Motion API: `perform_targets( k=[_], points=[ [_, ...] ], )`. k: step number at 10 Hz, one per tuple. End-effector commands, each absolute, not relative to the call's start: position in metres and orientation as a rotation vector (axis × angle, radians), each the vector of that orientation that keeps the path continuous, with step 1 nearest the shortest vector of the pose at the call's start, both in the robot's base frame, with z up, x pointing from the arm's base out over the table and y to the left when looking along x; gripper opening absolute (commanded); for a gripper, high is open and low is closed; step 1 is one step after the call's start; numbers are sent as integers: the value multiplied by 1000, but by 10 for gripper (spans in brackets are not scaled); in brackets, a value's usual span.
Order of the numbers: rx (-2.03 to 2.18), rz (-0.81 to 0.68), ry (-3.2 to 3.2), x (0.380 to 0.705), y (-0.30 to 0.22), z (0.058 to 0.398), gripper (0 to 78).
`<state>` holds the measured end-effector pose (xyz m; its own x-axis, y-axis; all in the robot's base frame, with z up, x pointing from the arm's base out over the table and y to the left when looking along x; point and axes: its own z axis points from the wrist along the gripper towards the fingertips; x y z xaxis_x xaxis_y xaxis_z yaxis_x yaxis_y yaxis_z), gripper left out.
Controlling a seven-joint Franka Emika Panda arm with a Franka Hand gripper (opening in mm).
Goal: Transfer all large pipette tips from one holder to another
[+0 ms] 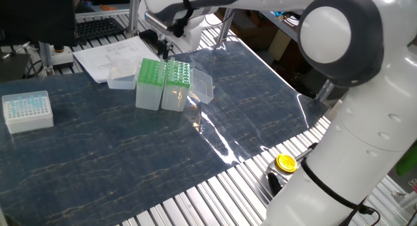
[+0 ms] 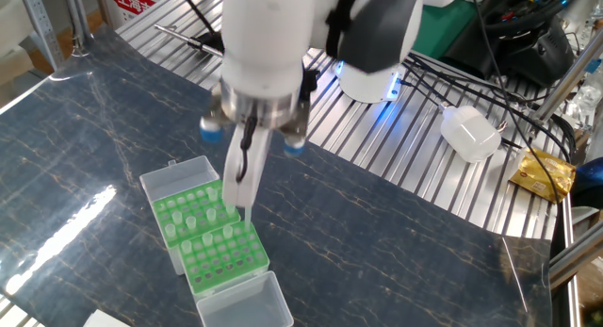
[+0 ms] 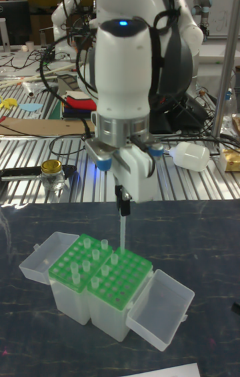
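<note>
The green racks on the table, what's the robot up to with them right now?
The gripper is shut on one large pipette tip, holding it upright at the two green racks that stand side by side with their clear lids open. Its point is still in a corner hole of the right rack. Several tips stand in each rack, so the transfer is partway through. A white box of small blue tips sits apart, untouched.

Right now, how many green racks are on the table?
2: the left green rack and the right green rack stand side by side under the end effector, lids open.
</note>
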<state>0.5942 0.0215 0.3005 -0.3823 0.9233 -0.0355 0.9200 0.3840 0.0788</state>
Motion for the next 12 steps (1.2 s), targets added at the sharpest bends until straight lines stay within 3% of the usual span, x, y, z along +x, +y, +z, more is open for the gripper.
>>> perform_targets(
  k=[1, 7, 12],
  points=[
    [1670, 99, 2591, 587, 10, 333, 12],
    [1584, 115, 2677, 579, -2, 356, 12],
    [1166, 73, 2914, 568, -17, 376, 12]
  ],
)
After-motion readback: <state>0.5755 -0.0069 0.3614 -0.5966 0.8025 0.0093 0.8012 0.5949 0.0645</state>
